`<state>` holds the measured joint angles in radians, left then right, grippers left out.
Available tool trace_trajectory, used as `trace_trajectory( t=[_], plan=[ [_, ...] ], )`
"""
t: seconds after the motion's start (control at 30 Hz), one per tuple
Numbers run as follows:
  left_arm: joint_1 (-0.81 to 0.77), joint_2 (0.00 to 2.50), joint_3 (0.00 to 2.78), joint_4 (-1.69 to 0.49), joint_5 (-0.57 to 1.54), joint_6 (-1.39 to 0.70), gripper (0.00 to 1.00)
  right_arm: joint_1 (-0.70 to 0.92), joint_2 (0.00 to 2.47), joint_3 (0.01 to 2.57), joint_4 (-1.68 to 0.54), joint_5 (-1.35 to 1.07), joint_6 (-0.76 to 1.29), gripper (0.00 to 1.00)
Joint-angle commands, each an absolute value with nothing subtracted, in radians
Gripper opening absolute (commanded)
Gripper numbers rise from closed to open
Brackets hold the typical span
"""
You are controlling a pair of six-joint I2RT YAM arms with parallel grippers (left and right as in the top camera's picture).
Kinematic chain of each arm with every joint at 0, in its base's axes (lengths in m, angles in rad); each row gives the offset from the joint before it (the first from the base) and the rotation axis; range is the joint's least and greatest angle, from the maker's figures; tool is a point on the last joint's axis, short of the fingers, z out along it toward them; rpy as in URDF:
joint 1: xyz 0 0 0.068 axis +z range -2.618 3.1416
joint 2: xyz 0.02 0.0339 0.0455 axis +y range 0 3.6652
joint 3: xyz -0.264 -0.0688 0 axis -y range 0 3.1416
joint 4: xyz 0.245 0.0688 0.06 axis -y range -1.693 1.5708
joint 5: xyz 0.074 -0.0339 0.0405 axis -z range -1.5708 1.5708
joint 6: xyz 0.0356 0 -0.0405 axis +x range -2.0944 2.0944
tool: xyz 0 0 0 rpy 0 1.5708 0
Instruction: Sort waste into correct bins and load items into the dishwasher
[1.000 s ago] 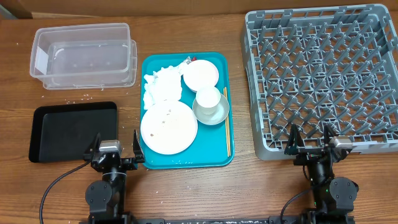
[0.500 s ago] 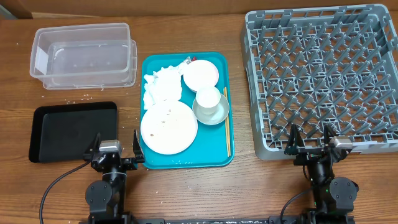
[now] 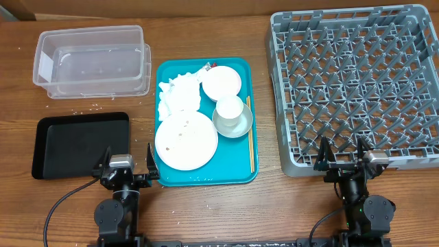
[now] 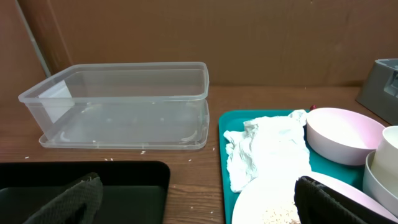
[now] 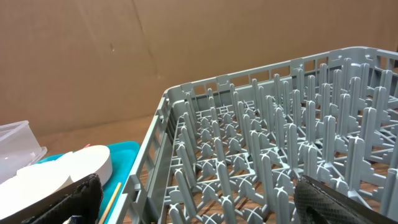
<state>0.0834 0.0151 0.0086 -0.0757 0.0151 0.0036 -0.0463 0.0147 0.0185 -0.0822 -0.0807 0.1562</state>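
Crumpled white napkins (image 3: 177, 95) lie on the teal tray (image 3: 236, 171) beside a small red wrapper (image 3: 214, 66), a small pinkish bowl (image 3: 221, 81), a white cup (image 3: 230, 108) in a grey bowl (image 3: 233, 122), a large white plate (image 3: 186, 140) with rice grains, and chopsticks (image 3: 250, 137). The clear tub (image 3: 92, 60) is at the back left, the black tray (image 3: 81, 144) at the front left, the grey dish rack (image 3: 357, 86) on the right. My left gripper (image 3: 127, 165) is open and empty near the front edge, between black tray and teal tray. My right gripper (image 3: 342, 158) is open and empty at the rack's front edge.
Loose rice grains (image 3: 89, 109) are scattered on the wood between the tub and the black tray. In the left wrist view the napkins (image 4: 267, 149) and tub (image 4: 124, 102) lie ahead. A brown cardboard wall stands behind the table.
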Motion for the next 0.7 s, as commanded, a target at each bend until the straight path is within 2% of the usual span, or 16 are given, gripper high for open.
trace_trajectory(
  t=[0.0,0.4,0.6,0.67],
  plan=[
    [0.076,0.005,0.005,-0.078,0.019,0.020,1.00,-0.053,0.003,0.009,-0.078,-0.081,0.152,1.00],
    [0.078,0.005,0.005,-0.075,0.000,0.106,1.00,-0.053,0.003,0.009,-0.078,-0.081,0.152,1.00],
    [0.078,0.005,0.005,-0.063,0.056,-0.010,1.00,-0.053,0.003,0.009,-0.078,-0.081,0.152,1.00],
    [0.078,0.005,0.005,-0.042,0.138,-0.098,1.00,-0.053,0.003,0.009,-0.078,-0.081,0.152,1.00]
  ],
)
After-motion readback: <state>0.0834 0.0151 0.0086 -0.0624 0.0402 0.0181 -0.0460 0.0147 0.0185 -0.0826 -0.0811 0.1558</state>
